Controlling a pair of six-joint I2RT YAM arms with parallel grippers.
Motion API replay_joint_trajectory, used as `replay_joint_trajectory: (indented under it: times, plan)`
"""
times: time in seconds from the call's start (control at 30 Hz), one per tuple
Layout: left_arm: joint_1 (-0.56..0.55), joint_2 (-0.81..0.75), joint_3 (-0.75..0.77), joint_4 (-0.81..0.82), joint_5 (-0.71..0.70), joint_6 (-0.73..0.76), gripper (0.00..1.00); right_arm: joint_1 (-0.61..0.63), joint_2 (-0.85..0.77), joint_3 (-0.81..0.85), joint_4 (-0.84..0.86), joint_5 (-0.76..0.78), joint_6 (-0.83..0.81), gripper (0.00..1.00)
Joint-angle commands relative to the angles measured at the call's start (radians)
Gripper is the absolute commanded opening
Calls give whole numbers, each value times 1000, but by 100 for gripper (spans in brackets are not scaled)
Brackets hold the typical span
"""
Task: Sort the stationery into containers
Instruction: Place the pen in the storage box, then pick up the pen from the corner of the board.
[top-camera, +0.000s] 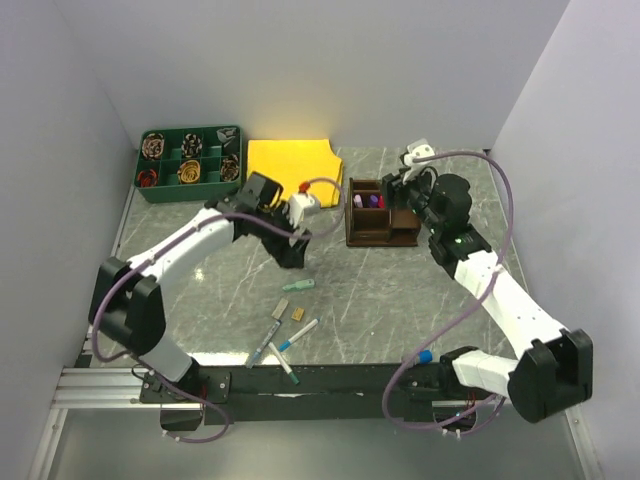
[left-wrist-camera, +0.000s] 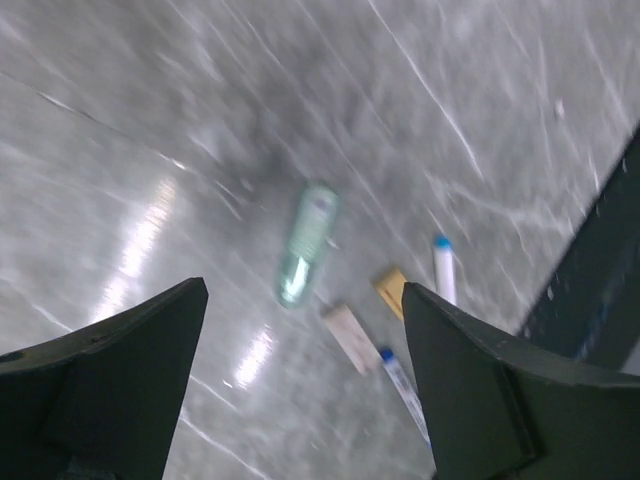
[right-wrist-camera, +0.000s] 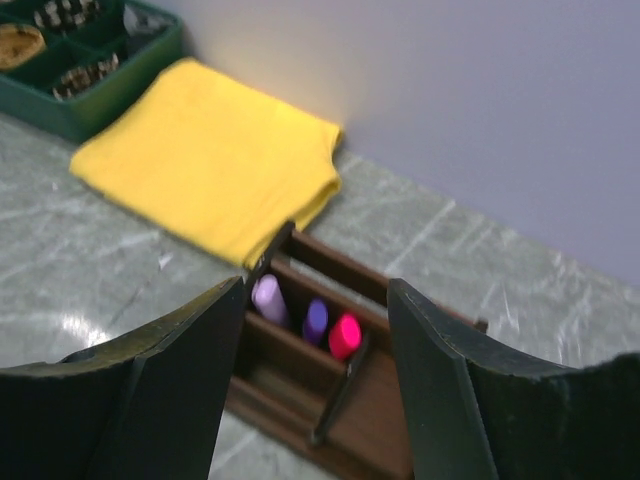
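Stationery lies mostly loose on the surface (top-camera: 400, 290) near the arm bases; three pens (right-wrist-camera: 315, 320) already stand in the organiser (right-wrist-camera: 300, 247). Left tool (top-camera: 292, 258) hangs wide and empty over the green pen (left-wrist-camera: 308, 245) (a fair pick, lying apart from the rest). I would come straight down with the jaws across its barrel and close gently so it cannot roll. Right tool (right-wrist-camera: 316, 285) is wide and empty above the organiser. Both wrist views are blurred, the organiser's front compartments are cut off, and the small blocks (left-wrist-camera: 350, 338) are hard to make out.
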Motion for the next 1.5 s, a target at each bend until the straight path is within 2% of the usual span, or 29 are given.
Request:
replay_joint_trajectory:
  times: [0.0,0.17,0.27,0.3,0.33,0.4,0.5,0.57,0.6,0.73,0.97,1.47]
  plan:
    - [-25,-107,-96,-96,-41,59,84,-3,-89,37,-256,30,-33,67]
    - [12,-189,-150,-59,-142,17,84,9,-117,56,-613,-384,-320,64]
    - [203,-164,-124,-10,-135,-21,84,70,-43,101,-804,-475,-491,64]
    - [333,-146,-102,-6,-119,-44,85,95,-19,142,-852,-486,-540,64]
    - [392,-120,-76,-3,-102,-68,86,159,39,162,-888,-484,-623,64]
    - [531,-62,-6,7,-38,-131,87,236,93,193,-922,-448,-674,65]
    - [630,-71,-16,108,-7,-217,88,397,217,237,-910,-370,-745,64]
    - [647,-101,-57,169,-18,-239,89,511,329,286,-908,-328,-778,61]
    - [656,-107,-67,180,-24,-243,89,544,366,305,-919,-291,-789,56]
    - [692,-164,-127,229,-9,-262,90,675,500,359,-922,-283,-799,54]
    - [733,-230,-217,275,-13,-297,92,745,606,437,-893,-279,-834,54]
    - [742,-238,-194,287,-24,-283,93,871,695,435,-855,-236,-759,47]
